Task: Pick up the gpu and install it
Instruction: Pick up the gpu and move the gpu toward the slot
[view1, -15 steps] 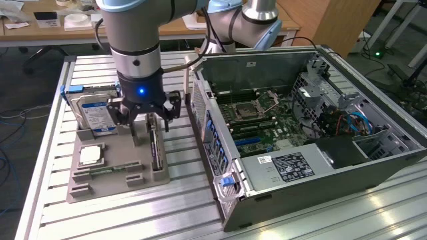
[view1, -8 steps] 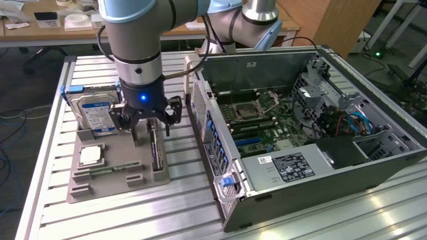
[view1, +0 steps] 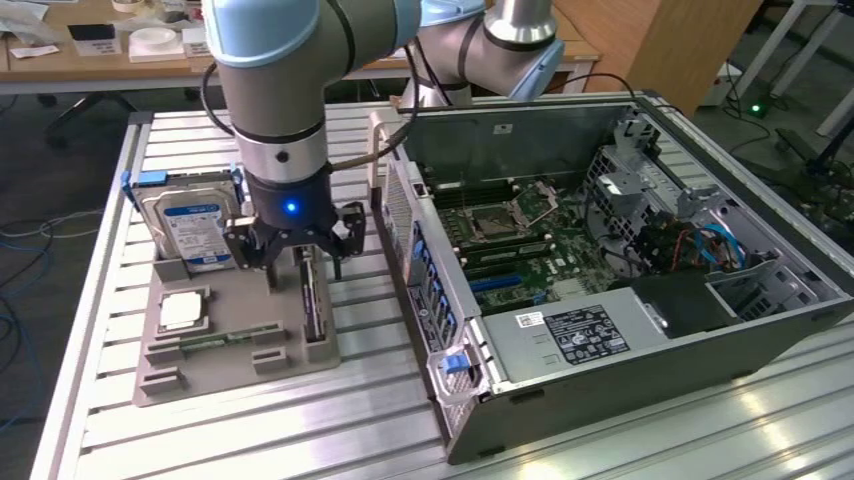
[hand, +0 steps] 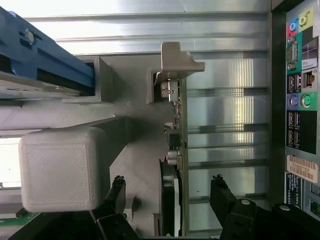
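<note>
claw (view1: 304, 270) is down low over the grey tray (view1: 227, 375) on the bench (view1: 200, 440), jaws spread wide, nothing pinched. the gpu (hand: 171, 150) stands on edge in its tray slot, bracket (hand: 177, 62) at the far end, and it sits right between the two fingers (hand: 116, 197), one on each side, neither touching by the look of it. now the risks: the fan side bulges out, so a squeeze here could land on the shroud or on the small parts along the board instead of a flat face, and the card could twist in the grip. the bracket is tucked into a notch of the tray, so any tilt on the way up could snag it there. one finger is also just beside a grey block (hand: 60, 167), so a sideways drift could knock it. the open case (view1: 641, 400) is near on the exterior view's right, with little room to swing. as for writing: the drive (view1: 194, 225) has a blue-and-white label and the power supply (view1: 587, 335) a black-and-white one, and a sticker (hand: 302, 168) sits by the coloured rear ports, but i can't read any of it.
</note>
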